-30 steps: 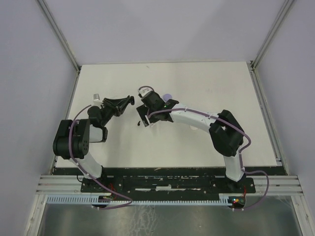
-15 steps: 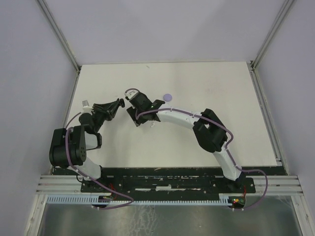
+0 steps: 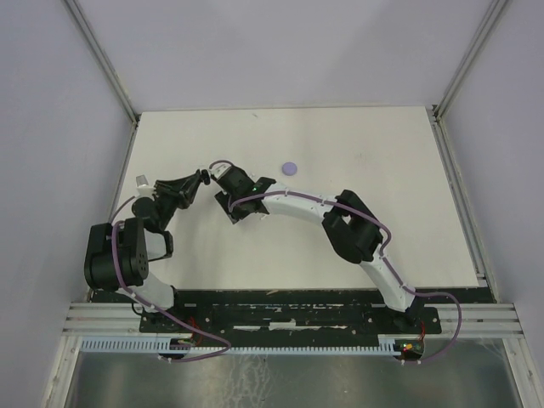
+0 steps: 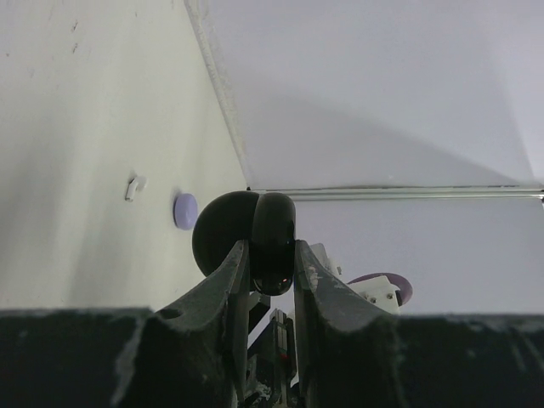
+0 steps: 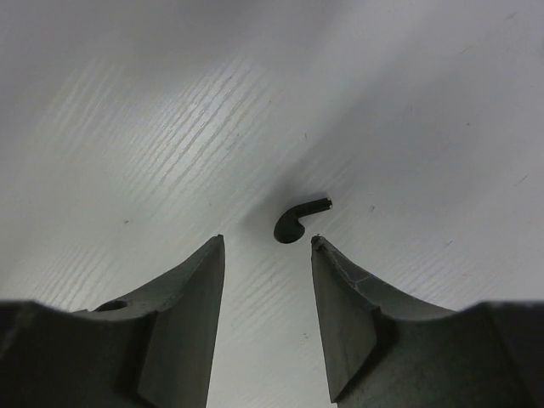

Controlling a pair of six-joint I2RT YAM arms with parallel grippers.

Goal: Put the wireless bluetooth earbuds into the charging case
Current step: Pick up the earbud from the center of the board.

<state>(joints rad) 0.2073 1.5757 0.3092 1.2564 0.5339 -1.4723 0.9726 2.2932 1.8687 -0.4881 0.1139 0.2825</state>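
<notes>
White matte table [image 3: 382,229], grey walls. Small black hook-shaped earbud [image 5: 297,223] lies flat, just beyond the parted tips of right gripper [image 5: 267,243]. Left gripper [image 4: 270,248] pinches glossy black rounded charging case [image 4: 272,225] aloft. Risk: closing tips may flick the bud away.

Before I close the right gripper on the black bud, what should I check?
1. Right gripper open: ok.
2. Black bud centred in the gripper's gap: not ok, it lies slightly ahead and off to one side.
3. Bud lying free on the table, nothing touching it: ok.
4. Left gripper shut on the case: ok.
5. Case sockets open and facing the bud: cannot tell.
</notes>
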